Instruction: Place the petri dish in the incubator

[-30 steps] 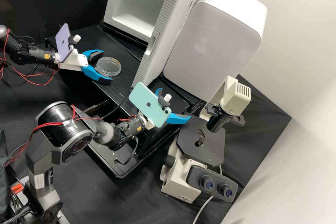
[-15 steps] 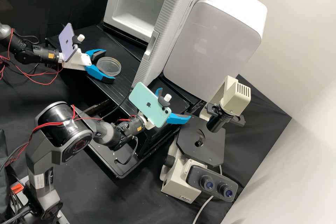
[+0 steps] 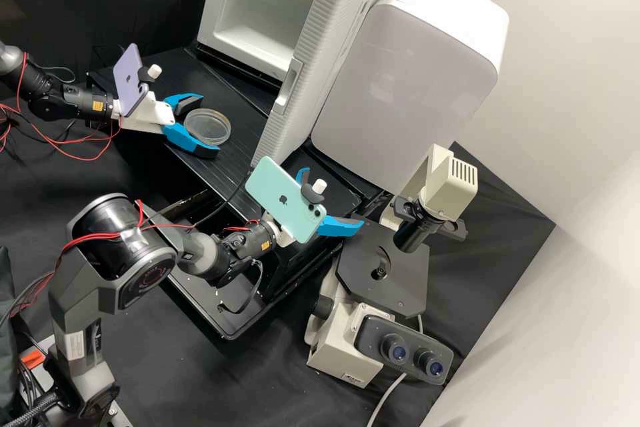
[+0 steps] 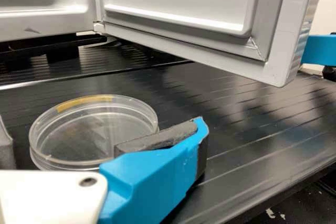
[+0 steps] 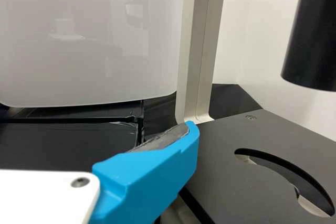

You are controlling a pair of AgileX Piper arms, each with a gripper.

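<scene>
High view: the clear round plastic petri dish is seen lying flat on the black ribbed surface, in front of the white incubator, whose door stands open. The left jaws are spread wide w/ the dish between them; contact cannot be confirmed. The right jaws are held beside the black microscope stage; they are open.

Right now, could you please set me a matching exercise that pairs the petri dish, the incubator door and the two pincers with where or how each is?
1. petri dish
2. incubator door
3. right pincer
4. left pincer

A. beside the microscope stage
B. swung open
C. open around the dish
D. flat on the black ribbed tray

Pairs: 1-D, 2-B, 3-A, 4-C
</scene>
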